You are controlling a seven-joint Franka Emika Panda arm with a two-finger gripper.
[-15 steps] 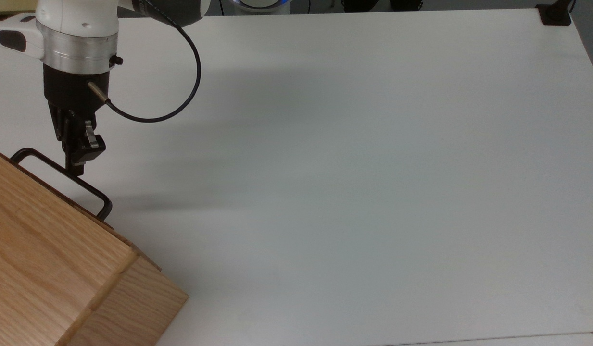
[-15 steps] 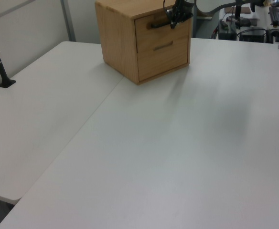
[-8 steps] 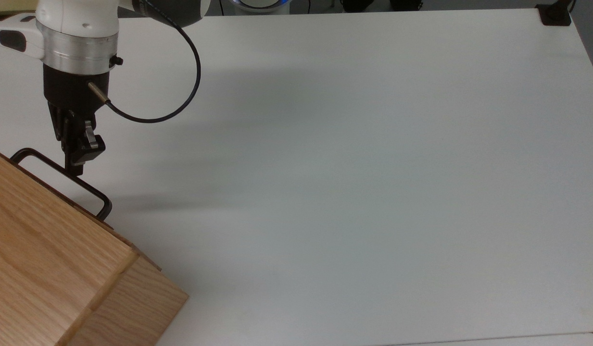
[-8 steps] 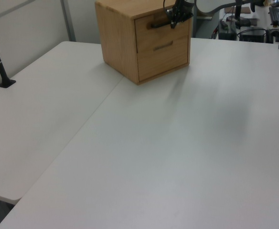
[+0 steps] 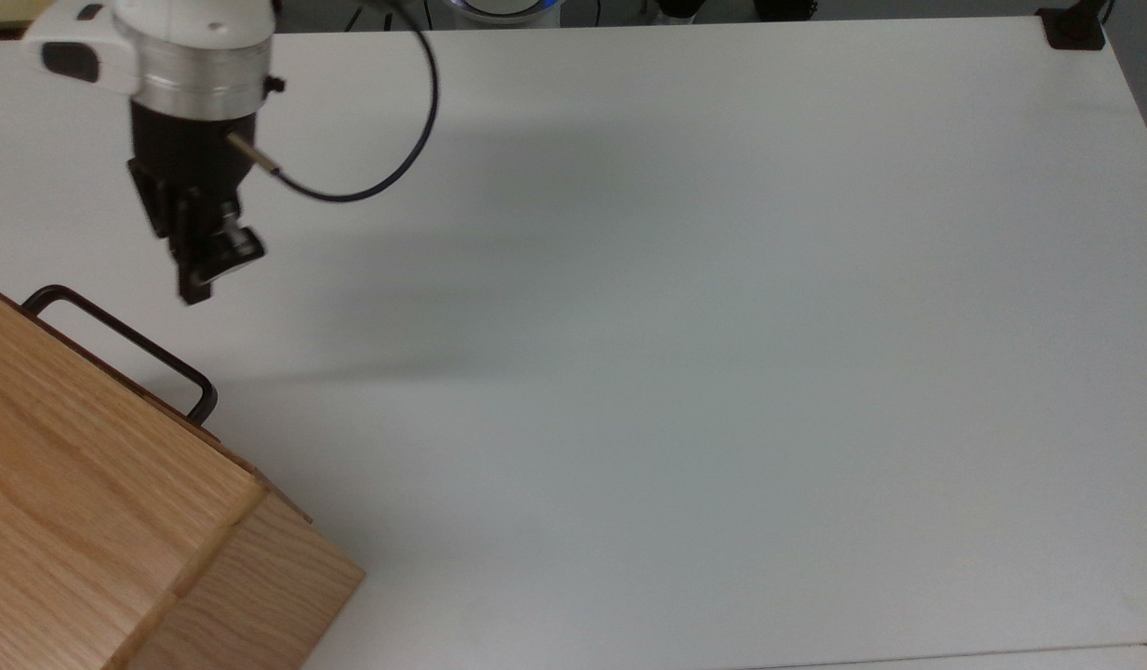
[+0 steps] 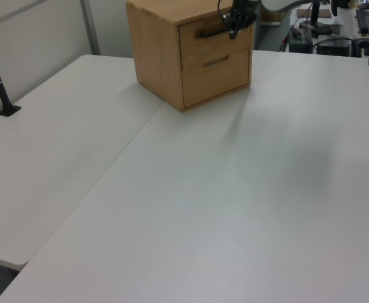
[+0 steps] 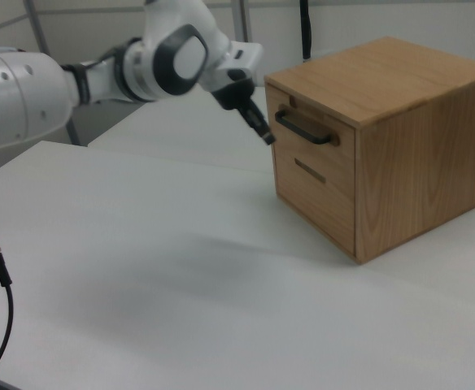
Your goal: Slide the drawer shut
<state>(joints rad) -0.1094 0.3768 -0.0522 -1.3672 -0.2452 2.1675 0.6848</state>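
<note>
Drawer (image 7: 307, 130) flush in cabinet (image 7: 400, 138) — black handle (image 7: 302, 128), end effector (image 7: 268, 138) apart from it, fingers together.

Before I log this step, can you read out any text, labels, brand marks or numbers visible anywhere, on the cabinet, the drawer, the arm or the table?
None can be read.
Cabinet: plain wood grain, no label.
Drawer front and its black handle: no marking.
Arm and gripper: no legible brand or number.
Table: bare white surface, no sign.
</note>
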